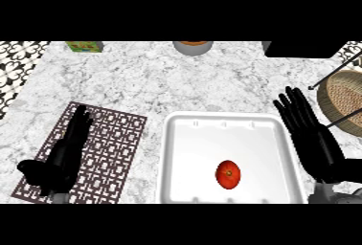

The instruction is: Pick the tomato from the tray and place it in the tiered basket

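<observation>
tomato sits near-centre in the white tray, untouched. right hand just right of tray, fingers straight, empty. left hand flat over mat, empty. best: right hand clears rim, lowers, curls round tomato. tiered basket far right.

Before me spreads a white, grey-veined marble counter top, evenly lit. A brown lattice-patterned rectangular mat lies flat on it at my left. Past the counter's left edge I see black-and-white ornamental tiles.
</observation>
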